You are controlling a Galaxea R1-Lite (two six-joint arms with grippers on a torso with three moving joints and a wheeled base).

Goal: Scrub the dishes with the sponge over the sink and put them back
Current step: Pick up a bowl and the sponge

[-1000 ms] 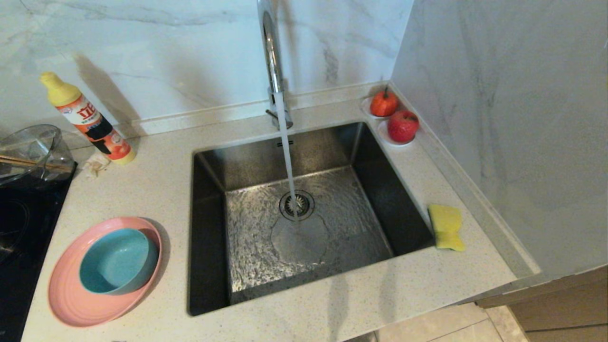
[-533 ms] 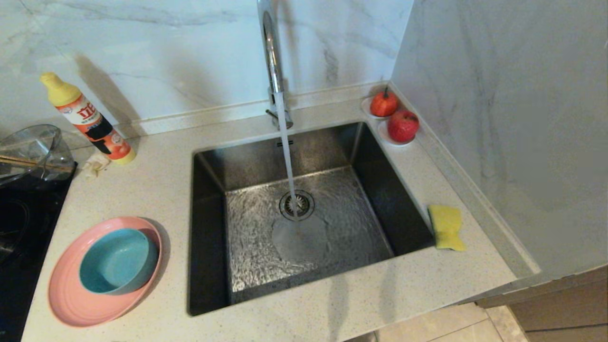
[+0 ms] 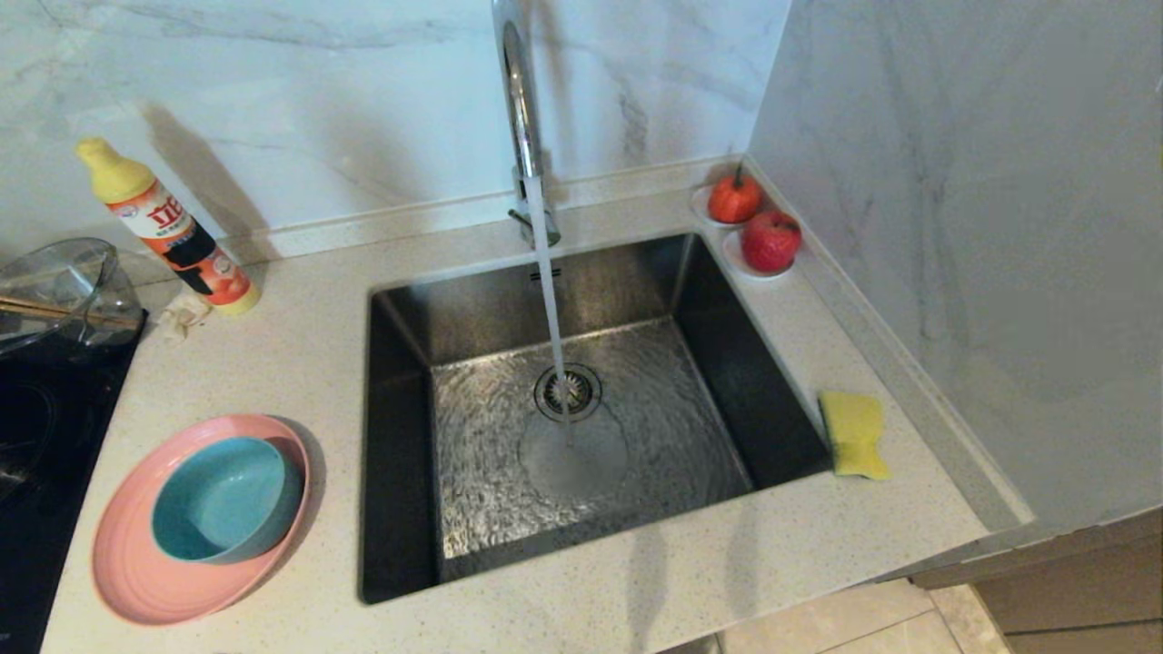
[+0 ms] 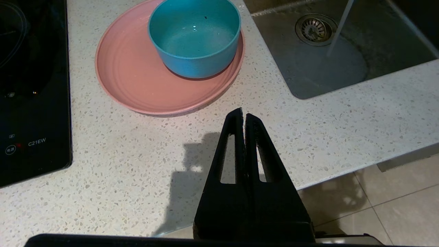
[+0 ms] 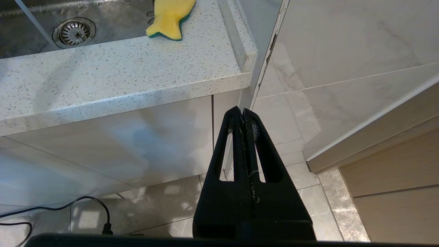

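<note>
A teal-blue bowl [image 3: 223,498] [image 4: 194,36] sits inside a wide pink plate [image 3: 127,563] [image 4: 133,79] on the counter left of the sink [image 3: 409,327]. Water runs from the chrome tap [image 3: 518,100] onto the sink floor near the drain strainer [image 3: 568,391]. The yellow sponge [image 3: 852,433] [image 5: 170,17] lies on the counter right of the sink, its green layer facing down. My left gripper [image 4: 242,113] is shut and empty, held back over the counter's front edge, short of the plate. My right gripper [image 5: 242,111] is shut and empty, below and in front of the counter, over the floor.
A detergent bottle [image 3: 168,227] leans at the back left beside a clear glass bowl [image 3: 59,291] and a black cooktop [image 4: 32,85]. Two red fruits [image 3: 754,222] sit at the back right corner. A marble wall [image 3: 981,227] closes the right side.
</note>
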